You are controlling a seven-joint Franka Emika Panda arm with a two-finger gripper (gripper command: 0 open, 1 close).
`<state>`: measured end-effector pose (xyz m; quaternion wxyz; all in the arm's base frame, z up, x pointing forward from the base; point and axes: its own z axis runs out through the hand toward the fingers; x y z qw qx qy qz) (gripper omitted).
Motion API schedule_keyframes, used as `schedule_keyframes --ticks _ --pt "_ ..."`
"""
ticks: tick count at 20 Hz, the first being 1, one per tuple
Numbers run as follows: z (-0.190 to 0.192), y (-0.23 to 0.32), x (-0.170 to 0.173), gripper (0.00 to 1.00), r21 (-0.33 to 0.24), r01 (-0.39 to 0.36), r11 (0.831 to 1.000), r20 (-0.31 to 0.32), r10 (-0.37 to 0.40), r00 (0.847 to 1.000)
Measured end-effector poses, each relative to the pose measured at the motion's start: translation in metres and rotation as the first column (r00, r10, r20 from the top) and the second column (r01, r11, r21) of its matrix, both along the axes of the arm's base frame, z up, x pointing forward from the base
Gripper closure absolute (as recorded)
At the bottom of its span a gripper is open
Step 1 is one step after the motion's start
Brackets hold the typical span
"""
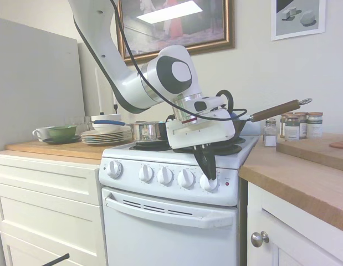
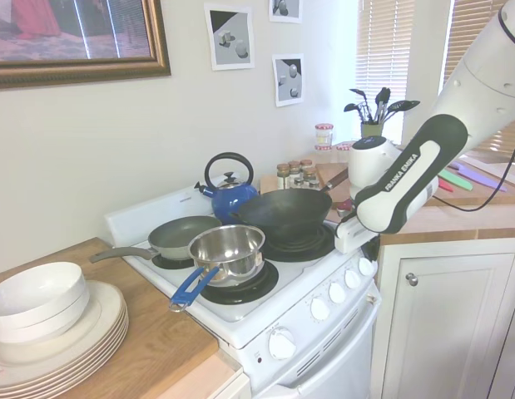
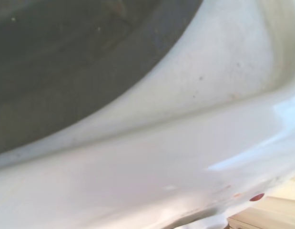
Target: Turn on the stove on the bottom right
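The gripper (image 1: 207, 176) comes down over the stove (image 1: 160, 195) front, its dark fingers (image 1: 205, 162) closed by the knob (image 1: 209, 183) nearest the red indicator dot (image 1: 227, 184) — just beside the jaws.

"FRANKA EMIKA" runs in white along the arm's black forearm panel (image 2: 404, 176).

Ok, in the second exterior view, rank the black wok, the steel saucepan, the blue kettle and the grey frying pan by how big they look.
Largest to smallest, as they look:
1. black wok
2. steel saucepan and grey frying pan: too alike to rank, and the saucepan partly hides the pan
3. blue kettle, though it sits farther back
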<state>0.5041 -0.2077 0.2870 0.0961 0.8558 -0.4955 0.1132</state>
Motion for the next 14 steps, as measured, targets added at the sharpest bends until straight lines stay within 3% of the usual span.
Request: schedule_keyframes --ticks 6,14 --pt "0.004 0.010 0.002 1.00 0.001 -0.015 1.000 0.002 0.015 1.000" --pt "-0.012 0.033 0.003 1.00 0.050 -0.006 0.999 -0.008 0.007 1.000"
